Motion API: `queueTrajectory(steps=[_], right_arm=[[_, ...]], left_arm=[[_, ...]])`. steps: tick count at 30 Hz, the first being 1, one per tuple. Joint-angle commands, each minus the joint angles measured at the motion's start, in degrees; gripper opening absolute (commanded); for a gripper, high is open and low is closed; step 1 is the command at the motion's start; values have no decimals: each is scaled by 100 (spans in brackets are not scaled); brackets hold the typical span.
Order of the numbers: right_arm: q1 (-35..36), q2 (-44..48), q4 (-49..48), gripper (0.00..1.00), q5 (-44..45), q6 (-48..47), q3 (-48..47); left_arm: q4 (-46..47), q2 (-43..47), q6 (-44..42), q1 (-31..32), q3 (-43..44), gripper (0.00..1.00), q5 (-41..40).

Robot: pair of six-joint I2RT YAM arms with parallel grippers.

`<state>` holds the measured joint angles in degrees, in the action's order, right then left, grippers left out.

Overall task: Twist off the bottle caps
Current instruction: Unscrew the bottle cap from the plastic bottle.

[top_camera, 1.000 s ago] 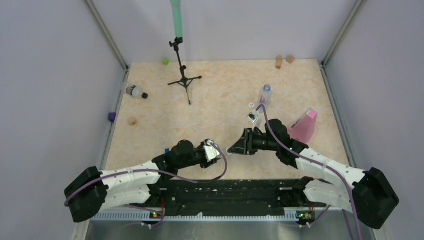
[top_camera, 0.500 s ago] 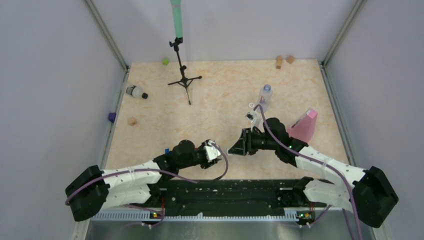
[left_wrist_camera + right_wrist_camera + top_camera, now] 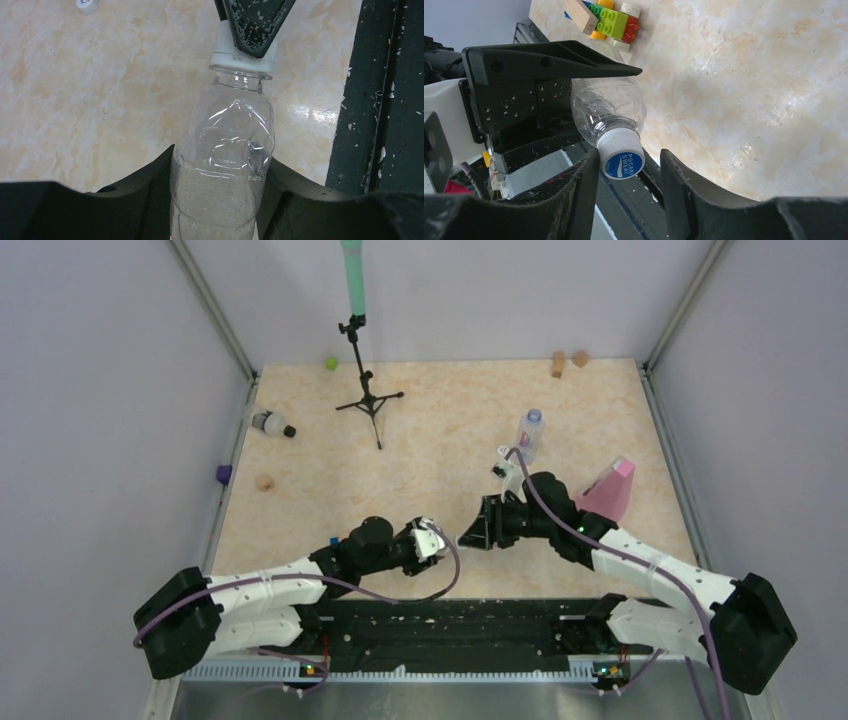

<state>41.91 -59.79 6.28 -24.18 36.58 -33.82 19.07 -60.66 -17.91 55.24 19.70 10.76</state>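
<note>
My left gripper [image 3: 220,197] is shut on the body of a clear bottle [image 3: 222,150], which lies level just above the table near the front edge. Its white cap [image 3: 621,152] with a blue top points at my right gripper [image 3: 629,170]. That gripper is open around the cap: one finger touches the cap's side and the other stands clear of it. In the top view the two grippers meet at the bottle [image 3: 450,538]. A second bottle [image 3: 529,432] stands upright further back. A third bottle [image 3: 268,423] with a black cap [image 3: 290,431] lies at the left edge. A loose white cap [image 3: 87,5] rests on the table.
A black tripod stand [image 3: 365,400] is at the back left, a pink wedge [image 3: 610,492] right of my right arm. Small blocks lie about: green [image 3: 330,363], tan [image 3: 568,362], purple [image 3: 223,474]. Stacked toy bricks [image 3: 611,20] show behind the bottle. The black rail [image 3: 450,620] runs along the near edge.
My right gripper's jaws have parted from the cap they were shut on. The left gripper keeps its hold on the bottle, and both arms shifted only slightly.
</note>
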Motion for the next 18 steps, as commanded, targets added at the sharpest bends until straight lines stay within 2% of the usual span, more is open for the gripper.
queueTrajectory(steps=[1,18], right_arm=[[63,-69,125,47,141,-51,-249],[73,-235,-322,43,-234,99,-67]], left_arm=[[247,-28,49,30,278,0,90],[275,-128,86,30,297,0,73]])
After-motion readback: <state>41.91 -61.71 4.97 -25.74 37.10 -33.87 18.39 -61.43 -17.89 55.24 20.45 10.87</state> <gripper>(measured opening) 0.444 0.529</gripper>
